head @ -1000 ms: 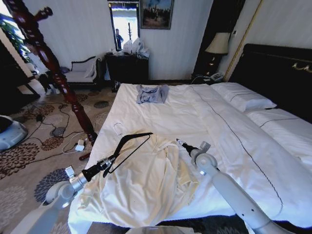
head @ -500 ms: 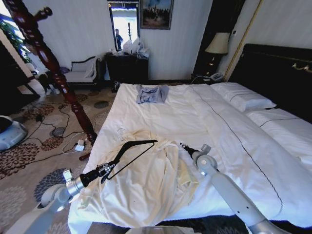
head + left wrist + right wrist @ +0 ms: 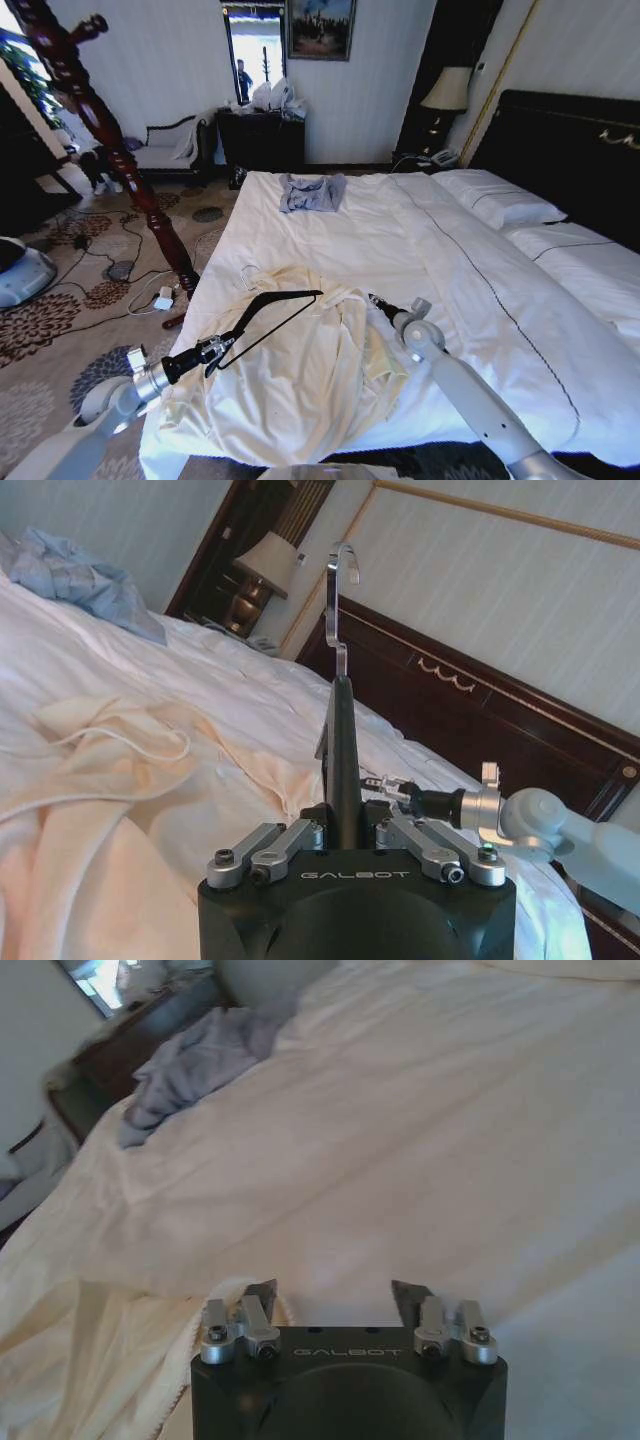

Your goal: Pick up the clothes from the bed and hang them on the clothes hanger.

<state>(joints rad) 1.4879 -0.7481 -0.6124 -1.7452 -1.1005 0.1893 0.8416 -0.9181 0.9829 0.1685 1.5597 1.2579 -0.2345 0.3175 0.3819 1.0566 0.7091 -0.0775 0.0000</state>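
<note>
The clothes (image 3: 300, 390), a cream long-sleeved garment, lie crumpled on the near left part of the bed (image 3: 400, 230). My left gripper (image 3: 215, 347) is shut on the clothes hanger, a black triangular frame with a metal hook (image 3: 270, 310), held low over the garment's collar. In the left wrist view the frame (image 3: 343, 710) rises from between the closed fingers (image 3: 300, 838). My right gripper (image 3: 372, 298) is open just above the sheet at the garment's right edge (image 3: 90, 1360), with nothing between its fingers (image 3: 258, 1305). A tall red-brown wooden stand is on the floor left of the bed.
A small grey-blue garment (image 3: 310, 192) lies at the bed's far end. White pillows (image 3: 500, 198) and the dark headboard (image 3: 570, 150) are to the right. Cables and a white plug (image 3: 160, 300) lie on the patterned carpet by the stand's foot. A dark dresser (image 3: 262, 138) is behind.
My left gripper has drawn back towards me and to the left with the black frame. The garment's collar edge now lies spread further up the bed. The right gripper has moved down towards the sheet and partly closed.
</note>
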